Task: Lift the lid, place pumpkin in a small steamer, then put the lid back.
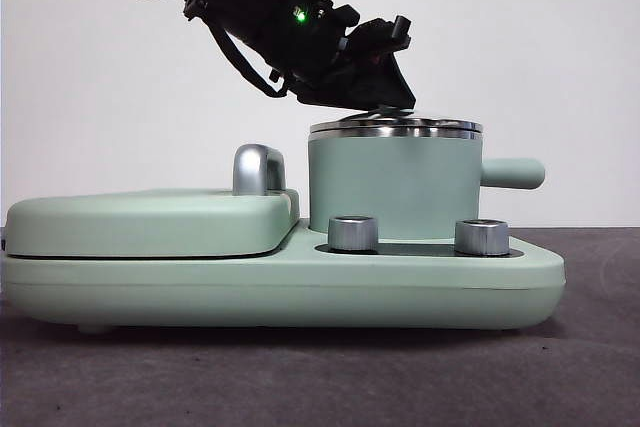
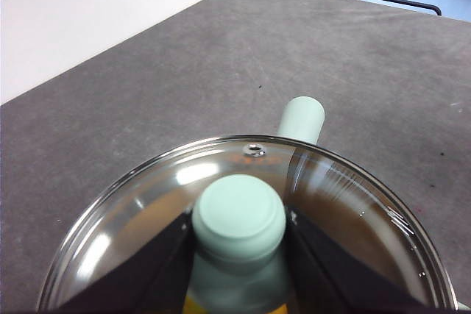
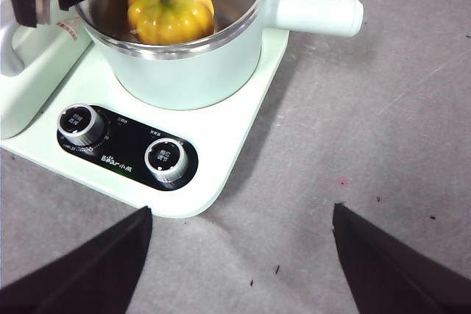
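The last step was in hand: the pumpkin [image 3: 171, 9] already sat inside the pot [image 1: 392, 187], and the lid [image 1: 396, 128] rested on the pot's rim, seemingly level. The left gripper [image 2: 239, 237] came down from the upper left with its jaws closed on the lid's knob [image 2: 239, 218], one jaw on each side. The next move would likely call for opening those jaws and lifting straight off. The right gripper [image 3: 239, 255] waited with jaws spread wide over the table [image 3: 383, 123], near the appliance base [image 1: 280, 282].
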Robot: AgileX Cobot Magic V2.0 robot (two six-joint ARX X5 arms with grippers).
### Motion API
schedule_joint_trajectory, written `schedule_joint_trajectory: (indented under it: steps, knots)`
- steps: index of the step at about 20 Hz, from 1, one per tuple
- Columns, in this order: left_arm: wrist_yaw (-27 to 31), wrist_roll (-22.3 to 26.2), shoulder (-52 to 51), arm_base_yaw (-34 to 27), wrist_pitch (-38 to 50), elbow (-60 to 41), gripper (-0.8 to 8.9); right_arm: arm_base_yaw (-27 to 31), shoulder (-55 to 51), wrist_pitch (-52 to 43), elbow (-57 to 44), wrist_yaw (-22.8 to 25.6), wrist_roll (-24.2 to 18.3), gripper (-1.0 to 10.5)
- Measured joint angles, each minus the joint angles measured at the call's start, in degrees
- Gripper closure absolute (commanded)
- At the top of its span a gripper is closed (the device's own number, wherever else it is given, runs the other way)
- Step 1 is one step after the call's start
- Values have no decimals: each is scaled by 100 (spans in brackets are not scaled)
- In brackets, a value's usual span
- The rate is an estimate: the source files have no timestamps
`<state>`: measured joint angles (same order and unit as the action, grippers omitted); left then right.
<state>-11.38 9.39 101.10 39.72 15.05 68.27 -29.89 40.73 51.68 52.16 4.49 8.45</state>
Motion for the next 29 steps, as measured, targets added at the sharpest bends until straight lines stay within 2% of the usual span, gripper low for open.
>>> schedule_joint_trajectory:
  steps: [8,16,24,29]
  knots:
    - [-2,-57,-800,0,-1134,0,593,0,0,-2,0,2,0,569]
    - [-15,-1349,-2000,-81,-2973,-13,596,0,0,-9,0,0,0,568]
    - [-7,-1755,-3626,-863,-3287,-1331,596,0,2,-317,0,-59,-2,568]
    - [0,-1860,-4750,-1272,-3759,-1897,596,0,210,-575,0,-345,-7,568]
